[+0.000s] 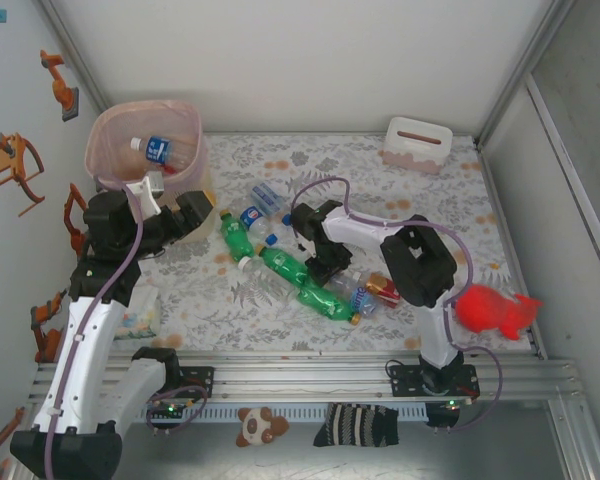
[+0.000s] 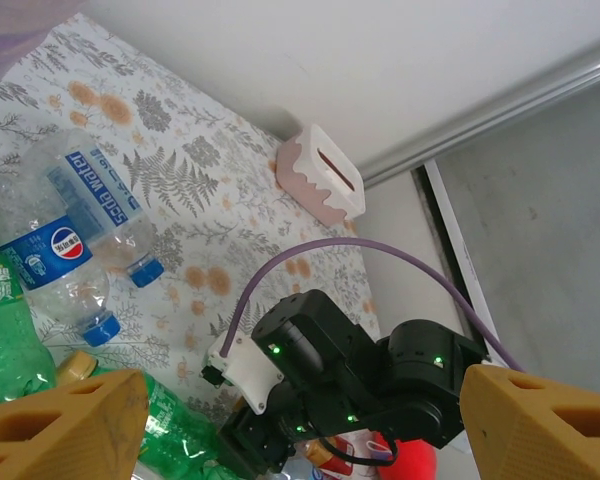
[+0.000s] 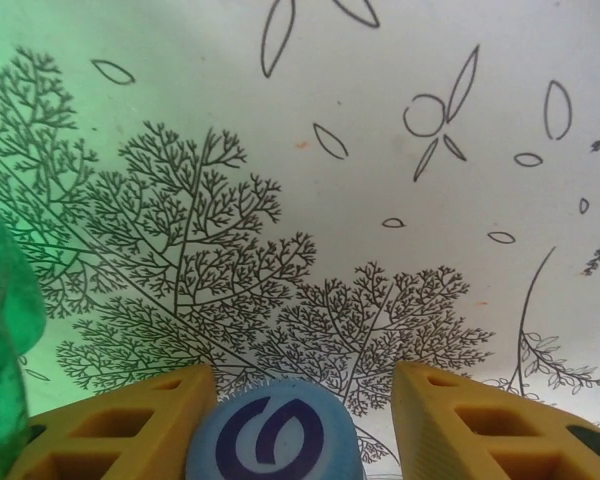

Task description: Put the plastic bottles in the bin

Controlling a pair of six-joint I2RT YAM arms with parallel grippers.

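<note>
right gripper [image 3: 300,415] straddles blue cap [image 3: 272,432] | left gripper [image 2: 305,420] spread, beside bin [image 1: 104,131] rim

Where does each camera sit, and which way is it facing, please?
Top external: above and behind, looking down on the table; left arm, right arm show.
Left wrist: faces across the table to the white box and right arm; left fingers below.
Right wrist: close above the cloth; blue cap between right fingers, green bottle left.
Shared: top external and left wrist both show the white box.
</note>
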